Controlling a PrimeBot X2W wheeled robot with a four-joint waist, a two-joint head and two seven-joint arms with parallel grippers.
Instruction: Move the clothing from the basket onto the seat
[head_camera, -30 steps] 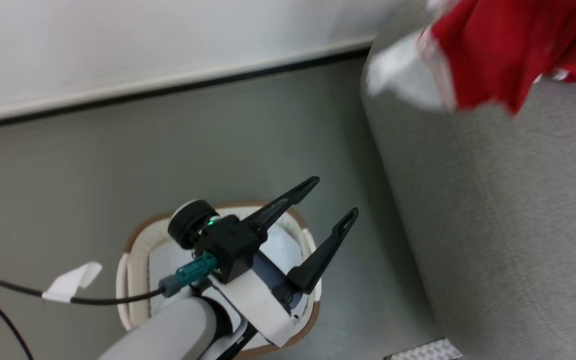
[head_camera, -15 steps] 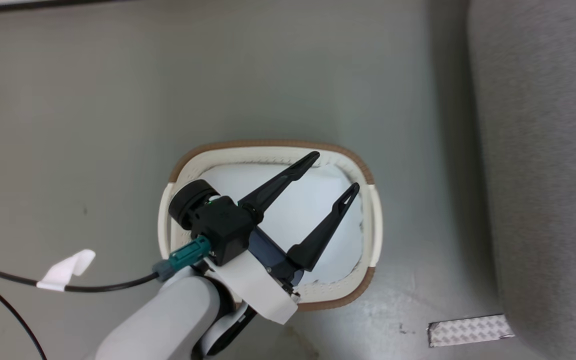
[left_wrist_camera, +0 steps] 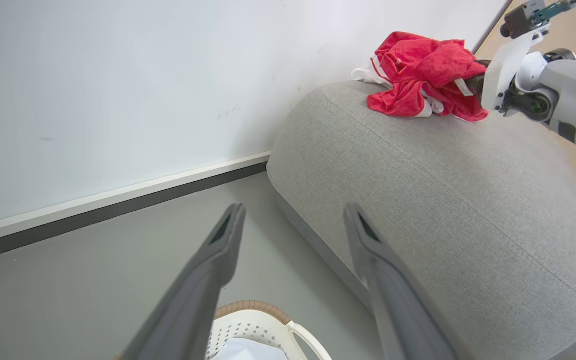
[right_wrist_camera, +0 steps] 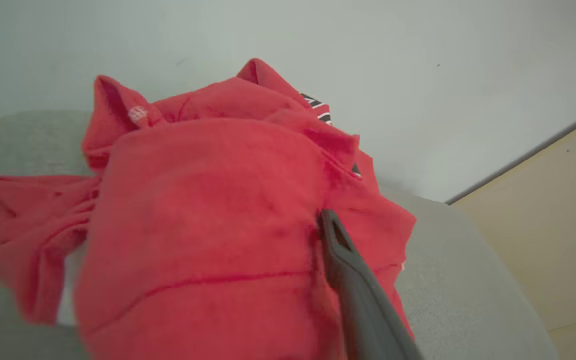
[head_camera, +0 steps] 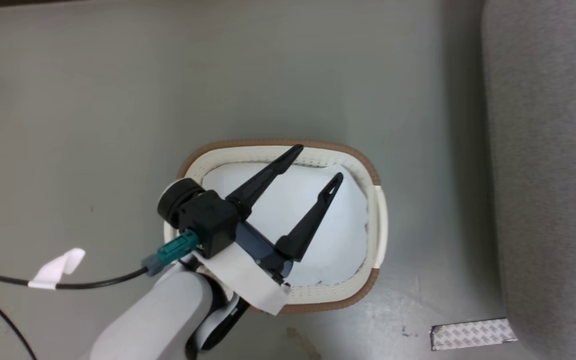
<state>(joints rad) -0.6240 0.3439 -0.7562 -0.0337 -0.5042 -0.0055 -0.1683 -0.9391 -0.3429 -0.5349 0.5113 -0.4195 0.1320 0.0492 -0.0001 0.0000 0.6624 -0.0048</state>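
Wide open and holding nothing, the left claw [head_camera: 320, 161] is hanging over the basket [head_camera: 328, 295], its two dark fingers spreading above the pale pad [head_camera: 333, 240] lying on the bottom. That pad is the one thing I am seeing inside it.

The head camera has been swinging downward over the last second. Back then it was taking in the skirting board and a corner of the seat with red cloth held above it. Now it is looking straight down on the basket, with the seat [head_camera: 548, 175] running along the right edge. That is the camera turning, not the basket travelling, and the left claw is keeping much the same pose.

For the task this is reading well: judging by the bare pad, the basket is emptied and the work is nearing its end.

The left wrist view is supplying what the head view is missing. It is showing the clothing [left_wrist_camera: 418, 70] bunched on top of the seat near the wall [left_wrist_camera: 118, 75], with the right claw [left_wrist_camera: 474, 84] touching the heap's edge. The right wrist view is looking into the red folds at close range. One finger [right_wrist_camera: 348, 275] is pressing against the cloth and its partner is hidden, so I cannot tell whether that claw is gripping or letting go. If it is gripping, releasing and backing off is probably all that is remaining.
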